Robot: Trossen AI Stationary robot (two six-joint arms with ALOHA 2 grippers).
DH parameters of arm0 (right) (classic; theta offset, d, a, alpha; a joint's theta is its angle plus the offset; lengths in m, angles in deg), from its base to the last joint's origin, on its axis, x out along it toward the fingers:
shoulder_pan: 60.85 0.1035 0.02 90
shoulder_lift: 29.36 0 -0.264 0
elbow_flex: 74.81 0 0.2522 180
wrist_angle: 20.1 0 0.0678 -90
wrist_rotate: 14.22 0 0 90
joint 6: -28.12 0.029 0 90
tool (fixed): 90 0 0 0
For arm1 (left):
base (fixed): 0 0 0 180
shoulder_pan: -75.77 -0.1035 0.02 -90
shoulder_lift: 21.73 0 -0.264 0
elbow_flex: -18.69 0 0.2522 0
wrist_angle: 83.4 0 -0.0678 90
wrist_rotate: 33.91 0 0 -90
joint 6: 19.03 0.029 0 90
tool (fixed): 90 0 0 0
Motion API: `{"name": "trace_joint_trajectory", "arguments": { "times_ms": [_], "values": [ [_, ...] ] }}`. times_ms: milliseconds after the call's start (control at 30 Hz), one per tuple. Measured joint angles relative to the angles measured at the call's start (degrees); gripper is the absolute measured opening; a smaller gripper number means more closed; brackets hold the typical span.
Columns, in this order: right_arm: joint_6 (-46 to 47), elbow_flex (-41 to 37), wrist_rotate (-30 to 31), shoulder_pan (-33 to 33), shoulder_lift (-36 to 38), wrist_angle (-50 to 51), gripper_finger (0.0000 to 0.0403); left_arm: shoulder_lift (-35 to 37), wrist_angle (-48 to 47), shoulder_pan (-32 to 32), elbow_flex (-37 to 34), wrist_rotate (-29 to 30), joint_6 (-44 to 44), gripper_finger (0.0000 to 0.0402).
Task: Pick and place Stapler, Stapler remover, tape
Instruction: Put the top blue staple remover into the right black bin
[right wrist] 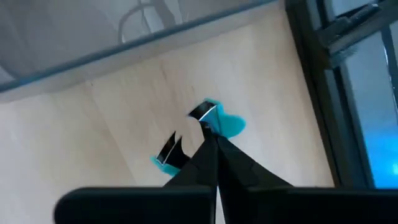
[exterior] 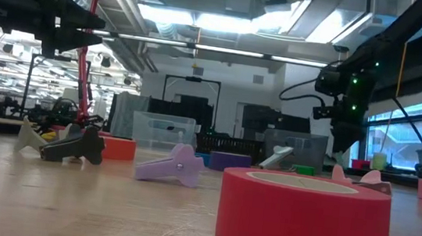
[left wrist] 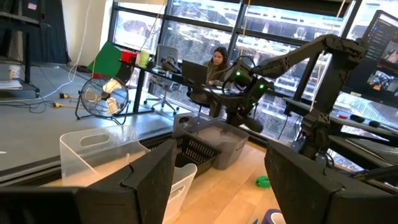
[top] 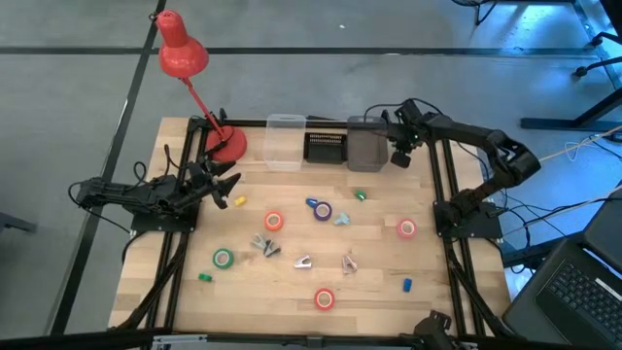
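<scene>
Wooden table [top: 379, 301] in open workshop; tape rolls [top: 324, 298] scattered mid-table and toward front edge, none visibly binned; most of task judged left. Right gripper [top: 400, 156] by grey bin [top: 365, 148] at back edge, jaws closed, apparently empty; left gripper [top: 222, 185] near left edge, jaws open, rolls well apart.
</scene>
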Motion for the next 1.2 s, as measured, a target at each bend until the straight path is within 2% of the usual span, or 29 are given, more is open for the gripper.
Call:
{"name": "trace_joint_trajectory", "arguments": {
  "times_ms": [267, 467, 600, 800, 1000, 1200],
  "values": [
    [3.0, 0.0, 0.1, 0.9, 8.5, 3.6, 0.0001, 0.0, 0.0, 0.0, 0.0, 1.7, 0.0, 0.0237],
    [5.7, 0.8, -0.5, 5.0, 16.1, 3.9, 0.0000, 0.0, 0.0, 0.0, 0.0, 3.8, 0.0, 0.0237],
    [8.9, 4.1, -3.4, 8.4, 17.6, 3.8, 0.0000, 0.0, 0.1, 0.0, 0.0, 5.3, 0.0, 0.0237],
    [10.8, 9.5, -3.2, 11.4, 15.0, 4.9, 0.0000, 0.0, 0.3, 0.0, 0.0, 5.4, 0.0, 0.0237],
    [12.3, 12.4, -5.0, 11.8, 7.3, 4.1, 0.0000, 0.0, 0.3, 0.0, 0.0, 5.4, 0.0, 0.0237],
    [10.5, 12.6, -4.8, 11.2, -1.2, -4.3, 0.0000, 0.0, 0.3, 0.0, 0.0, 5.3, 0.0, 0.0237]
  ]
}}
